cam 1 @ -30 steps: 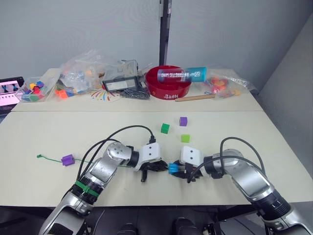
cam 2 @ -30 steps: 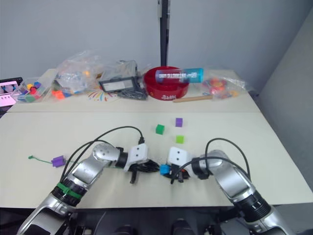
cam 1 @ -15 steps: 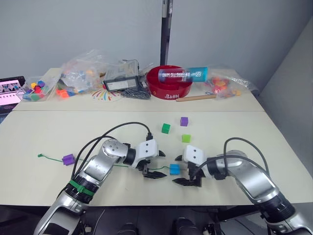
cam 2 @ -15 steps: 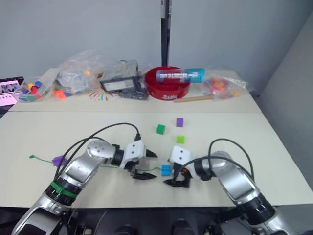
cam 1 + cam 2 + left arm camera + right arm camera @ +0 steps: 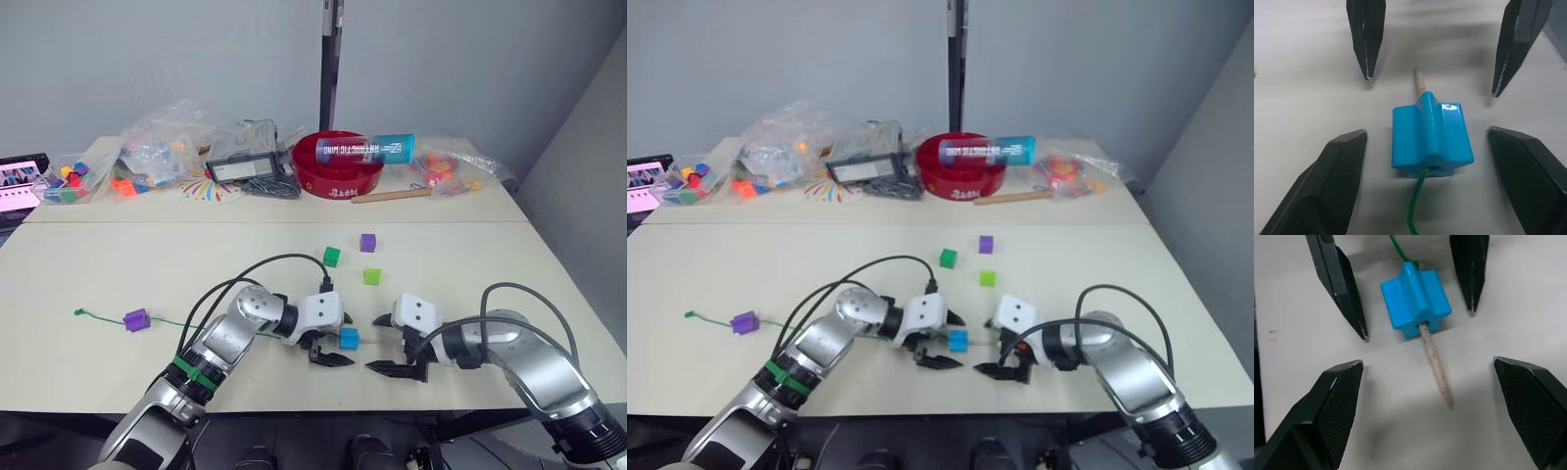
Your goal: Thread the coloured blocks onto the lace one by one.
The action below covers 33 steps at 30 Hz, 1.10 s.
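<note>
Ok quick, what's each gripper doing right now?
Left gripper: open, holding nothing, straddling the blue block.
Right gripper: open, holding nothing.

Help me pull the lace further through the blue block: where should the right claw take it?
Grip the lace's pale stiff tip, which pokes out of the blue block toward the open right claw. It lies flat and bare on the table, so come down across it, probably near mid-length.

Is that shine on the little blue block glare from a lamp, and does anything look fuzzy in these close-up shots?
Left wrist view: white glare spots sit on the blue block, likely from overhead light; the near claw fingers look soft. Right wrist view: the lace tip is sharp and casts a faint shadow on the table.
</note>
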{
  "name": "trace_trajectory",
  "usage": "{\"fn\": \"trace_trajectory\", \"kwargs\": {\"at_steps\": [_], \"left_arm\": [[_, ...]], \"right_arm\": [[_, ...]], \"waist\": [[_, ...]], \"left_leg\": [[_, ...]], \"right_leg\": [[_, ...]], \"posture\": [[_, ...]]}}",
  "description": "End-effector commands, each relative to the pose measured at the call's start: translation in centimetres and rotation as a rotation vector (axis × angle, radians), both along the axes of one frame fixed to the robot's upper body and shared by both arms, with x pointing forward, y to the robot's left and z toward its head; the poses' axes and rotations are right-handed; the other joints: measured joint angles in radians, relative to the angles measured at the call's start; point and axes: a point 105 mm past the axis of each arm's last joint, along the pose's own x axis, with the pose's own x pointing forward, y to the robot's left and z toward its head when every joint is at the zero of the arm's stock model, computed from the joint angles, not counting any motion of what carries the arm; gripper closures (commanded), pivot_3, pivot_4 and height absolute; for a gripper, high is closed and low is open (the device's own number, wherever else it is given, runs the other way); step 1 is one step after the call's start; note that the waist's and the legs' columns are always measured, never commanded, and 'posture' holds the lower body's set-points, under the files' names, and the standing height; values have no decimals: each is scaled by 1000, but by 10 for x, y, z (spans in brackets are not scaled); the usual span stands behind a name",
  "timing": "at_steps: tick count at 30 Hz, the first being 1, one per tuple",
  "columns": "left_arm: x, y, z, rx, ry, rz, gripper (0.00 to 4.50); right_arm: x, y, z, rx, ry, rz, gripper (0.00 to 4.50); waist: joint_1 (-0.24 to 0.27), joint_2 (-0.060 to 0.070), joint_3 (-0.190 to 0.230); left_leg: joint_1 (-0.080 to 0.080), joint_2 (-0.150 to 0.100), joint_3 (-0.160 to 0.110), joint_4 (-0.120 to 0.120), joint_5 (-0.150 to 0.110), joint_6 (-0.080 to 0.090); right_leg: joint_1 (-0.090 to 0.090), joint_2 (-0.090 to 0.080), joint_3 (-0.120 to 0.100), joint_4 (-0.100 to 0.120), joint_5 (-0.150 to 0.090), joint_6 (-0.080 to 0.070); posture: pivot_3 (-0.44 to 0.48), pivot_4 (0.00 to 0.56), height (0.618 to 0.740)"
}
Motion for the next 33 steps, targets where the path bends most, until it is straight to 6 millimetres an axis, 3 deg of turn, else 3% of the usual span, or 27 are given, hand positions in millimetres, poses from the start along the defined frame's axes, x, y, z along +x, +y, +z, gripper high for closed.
{"fn": "trace_trajectory", "kwargs": {"at_steps": [1,5,8,22,29,33], "left_arm": [[2,-8,11,-24,-40,-17,1536],[3,-10,11,-26,-43,-11,2905],[2,-10,11,-27,-40,-13,3108],[2,-5,10,-9,-43,-20,3108],[1,0,13,-15,-41,-21,3108],[3,25,15,13,-52,20,3108]], "right_arm": [[3,1,5,-8,-39,11,0],[3,0,4,-9,-32,17,0],[2,0,3,-10,-26,23,0],[3,-3,-2,-25,-21,40,4496],[6,-1,0,-25,-35,39,4500],[6,1,2,-22,-42,46,4500]], "waist": [[1,0,0],[0,0,0],[0,0,0],[-1,0,0],[-4,0,0],[-6,0,0]], "left_leg": [[0,0,0,0,0,0],[0,0,0,0,0,0],[0,0,0,0,0,0],[0,0,0,0,0,0],[0,0,0,0,0,0],[1,0,0,0,0,0]], "right_leg": [[0,0,0,0,0,0],[0,0,0,0,0,0],[0,0,0,0,0,0],[0,0,0,0,0,0],[0,0,0,0,0,0],[0,0,0,1,0,0]], "posture": [[0,150,731],[0,150,731],[0,150,731],[0,150,731],[0,150,731],[0,150,731]]}}
